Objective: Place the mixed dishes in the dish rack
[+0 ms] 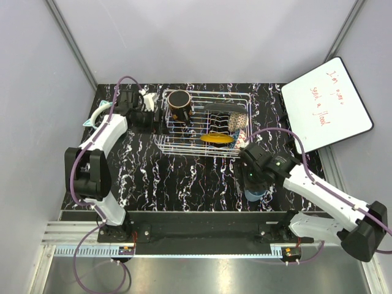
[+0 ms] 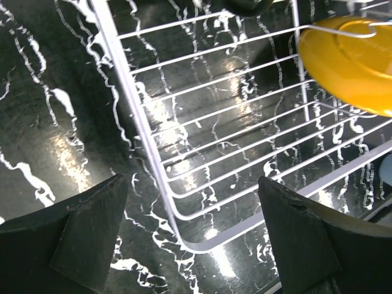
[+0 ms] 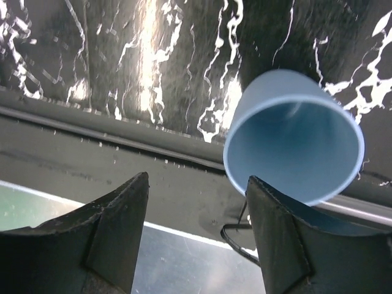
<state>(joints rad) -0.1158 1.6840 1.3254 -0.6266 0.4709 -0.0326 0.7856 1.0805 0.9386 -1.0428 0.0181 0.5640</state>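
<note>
The white wire dish rack (image 1: pixel 184 144) stands at the back middle of the table. It holds a dark mug (image 1: pixel 179 104), a yellow plate (image 1: pixel 217 139), a dark grey dish and light patterned dishes (image 1: pixel 223 116). My left gripper (image 1: pixel 153 116) is open and empty at the rack's left side. In the left wrist view my left gripper (image 2: pixel 193 239) is over the rack's corner (image 2: pixel 184 242), with the yellow plate (image 2: pixel 349 61) at the upper right. My right gripper (image 1: pixel 252 182) is open over a light-blue cup (image 1: pixel 255 195) near the front edge. In the right wrist view my right gripper (image 3: pixel 196 226) has the cup (image 3: pixel 294 135) off to its right, mouth toward the camera, partly hidden by the right finger (image 3: pixel 288 239).
A whiteboard (image 1: pixel 327 110) with red writing leans at the back right. Teal headphones (image 1: pixel 98 114) lie at the back left beside the left arm. The table's front rail (image 3: pixel 122 159) runs just beside the cup. Grey walls close in the back and sides.
</note>
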